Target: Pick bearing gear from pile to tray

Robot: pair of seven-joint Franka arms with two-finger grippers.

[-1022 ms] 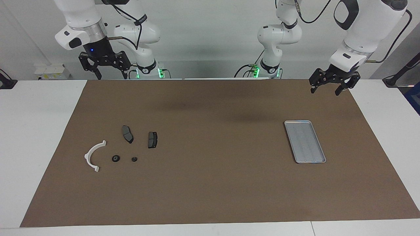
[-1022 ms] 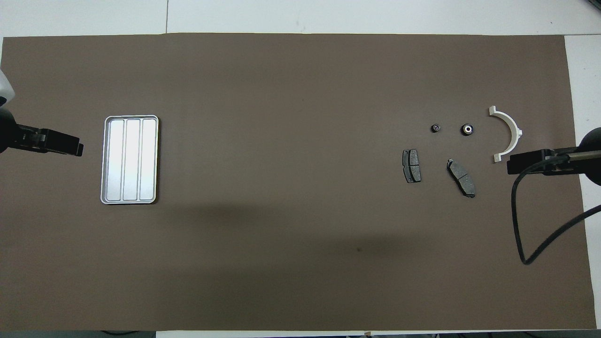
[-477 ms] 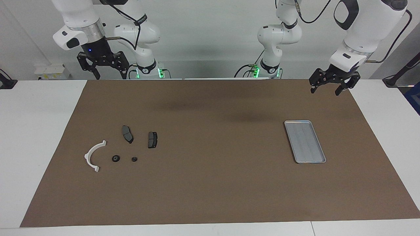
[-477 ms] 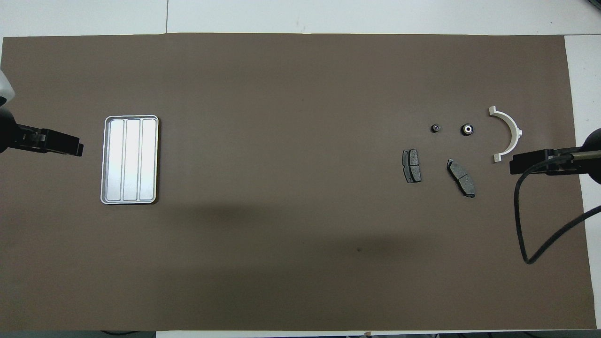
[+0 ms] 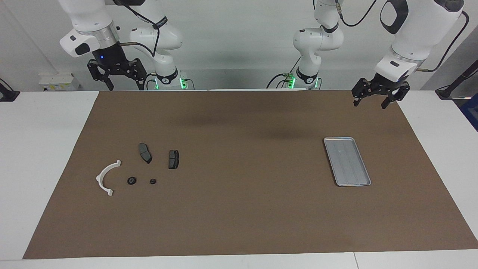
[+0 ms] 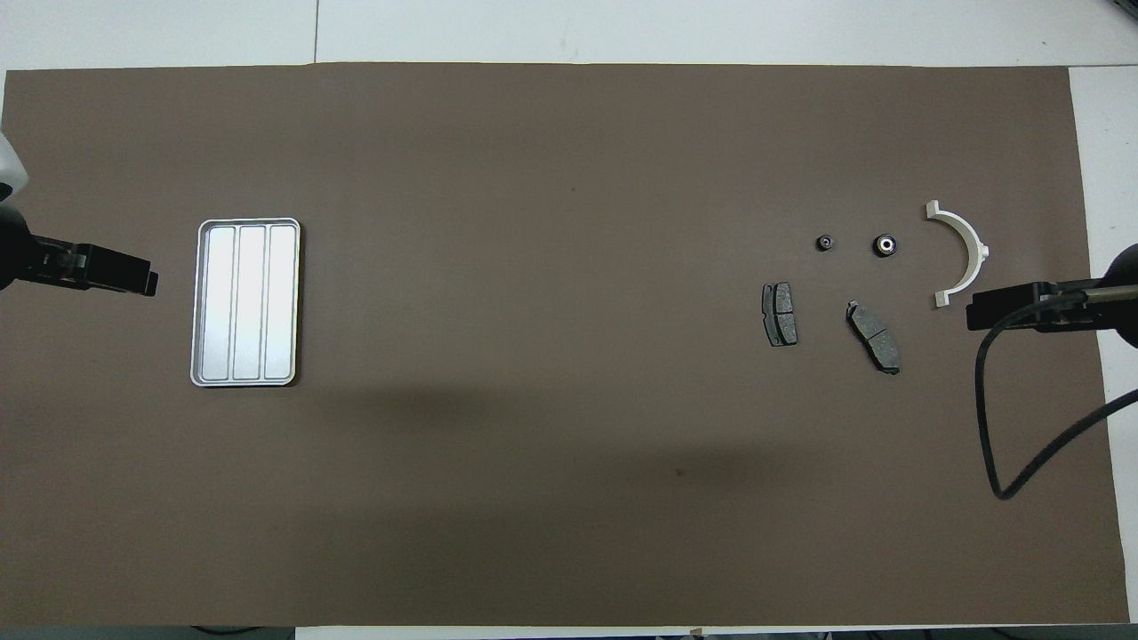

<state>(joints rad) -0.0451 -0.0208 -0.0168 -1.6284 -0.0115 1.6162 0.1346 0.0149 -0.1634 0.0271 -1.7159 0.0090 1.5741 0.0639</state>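
The right gripper point(image 5: 115, 79), fingers spread and empty, has barely moved since a second ago, beside the pile point(image 5: 140, 170) of small dark and white parts near the right arm's end of the brown mat point(image 5: 239, 209). No pick has begun. The left gripper point(image 5: 377, 98), also spread, waits unmoved above the mat's edge by the flat silver metal tray point(image 5: 364, 183), which lies empty.

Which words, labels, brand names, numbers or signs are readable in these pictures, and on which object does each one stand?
None: no readable text, label, brand, number or sign shows in either view.
The tray is plain ribbed metal with no marking.
The white bracket, the two brake-pad plates and the two small round parts show no print.
The brown mat is blank.
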